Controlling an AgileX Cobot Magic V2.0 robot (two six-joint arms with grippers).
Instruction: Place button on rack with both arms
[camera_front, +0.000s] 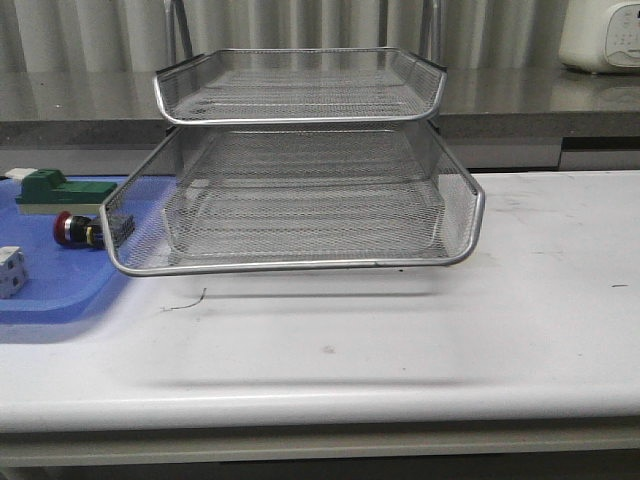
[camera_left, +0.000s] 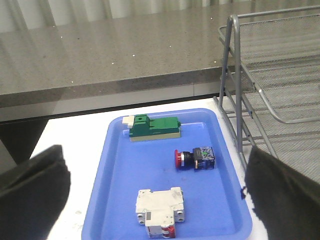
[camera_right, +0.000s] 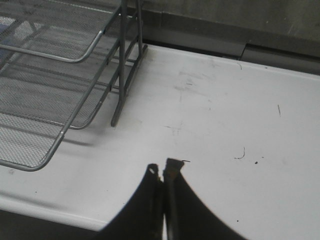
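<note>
Broadly, we see a white bench (camera_front: 480, 330). Our left tool (camera_left: 155, 200), fingers spread wide, hovers over the blue tray (camera_left: 120, 200) holding the button (camera_left: 194, 158) beside the rack (camera_front: 310, 190); our right tool (camera_right: 162, 172) is pinched closed, empty.

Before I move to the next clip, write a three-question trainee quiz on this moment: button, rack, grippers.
1. Multiple choice: where is the button?
A. on the rack's top tray
B. on the blue tray
C. in the right gripper

2. True or false: the right gripper is wide open.

3. Fill in: on the blue tray, the button lies between the green block and the ______ block.

Key
1. B. It lies on its side on the blue tray, beside the rack, untouched.
2. False. Its fingertips meet over bare table; the left gripper is the open one, above the blue tray.
3. white
</note>
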